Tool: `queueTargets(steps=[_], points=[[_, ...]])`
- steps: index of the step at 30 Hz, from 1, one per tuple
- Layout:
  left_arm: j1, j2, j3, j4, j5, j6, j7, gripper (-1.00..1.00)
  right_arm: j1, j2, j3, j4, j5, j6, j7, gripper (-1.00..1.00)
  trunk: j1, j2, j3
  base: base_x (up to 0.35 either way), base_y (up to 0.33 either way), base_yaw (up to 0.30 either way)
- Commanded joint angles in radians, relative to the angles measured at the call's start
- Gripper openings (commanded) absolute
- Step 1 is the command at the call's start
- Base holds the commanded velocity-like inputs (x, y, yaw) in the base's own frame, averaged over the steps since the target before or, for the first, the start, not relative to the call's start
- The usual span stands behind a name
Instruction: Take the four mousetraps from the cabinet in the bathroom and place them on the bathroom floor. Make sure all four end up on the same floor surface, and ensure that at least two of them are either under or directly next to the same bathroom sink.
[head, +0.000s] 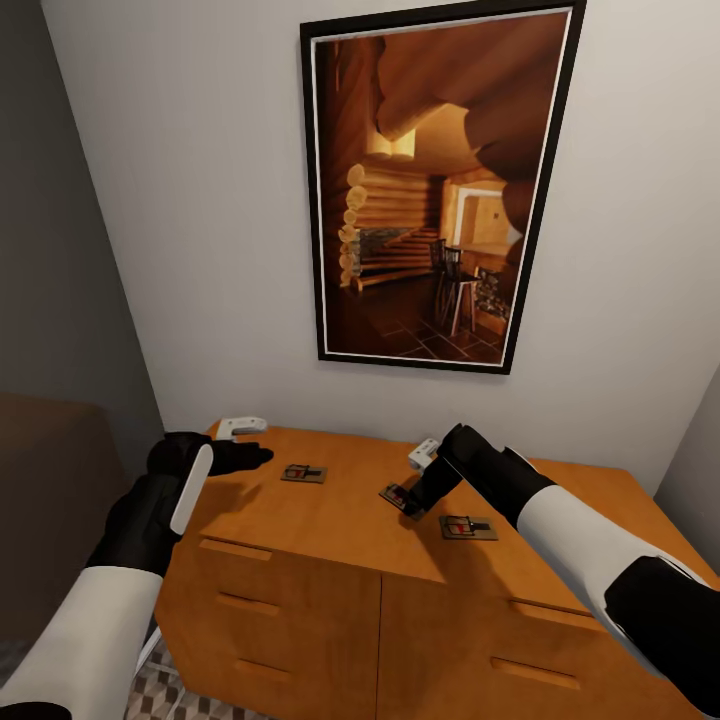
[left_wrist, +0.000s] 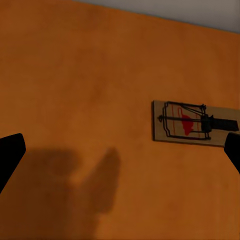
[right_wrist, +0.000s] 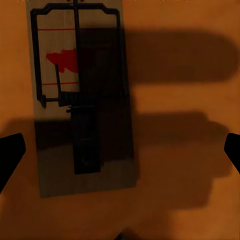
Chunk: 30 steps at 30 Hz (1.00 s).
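Right claw (head: 408, 497) spread, hovering over small flat wooden mousetrap (right_wrist: 82, 100), nothing pinched. Left claw (head: 262, 455) spread, empty, near second trap (head: 304, 473). Third trap (head: 467, 527) also on orange-brown wooden cabinet (head: 330, 600) top. None on cube-patterned tile floor (head: 175, 695) yet; judging task barely begun.

Three mousetraps are seen lying flat and apart on the orange-brown top of the cabinet (head: 330, 520): one (head: 303, 473) toward the left, one (head: 398, 496) near the middle, and one (head: 467, 527) nearer the front edge.
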Motion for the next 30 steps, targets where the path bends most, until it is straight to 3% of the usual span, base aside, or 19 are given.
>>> queueTargets(steps=[1, 30], points=[[-0.001, 0.000, -0.001, 0.000, 0.001, 0.004, 0.000, 1.00, -0.001, -0.001, 0.004, -0.002, 0.006, 0.002, 0.006, 1.00, 0.000, -0.001, -0.001, 0.000, 0.000, 0.000], [-0.001, -0.003, 0.000, 0.004, 0.000, 0.003, 0.000, 1.00, -0.001, 0.002, 0.003, 0.055, 0.003, -0.005, -0.004, 1.00, 0.000, -0.001, -0.001, 0.000, 0.000, 0.000]])
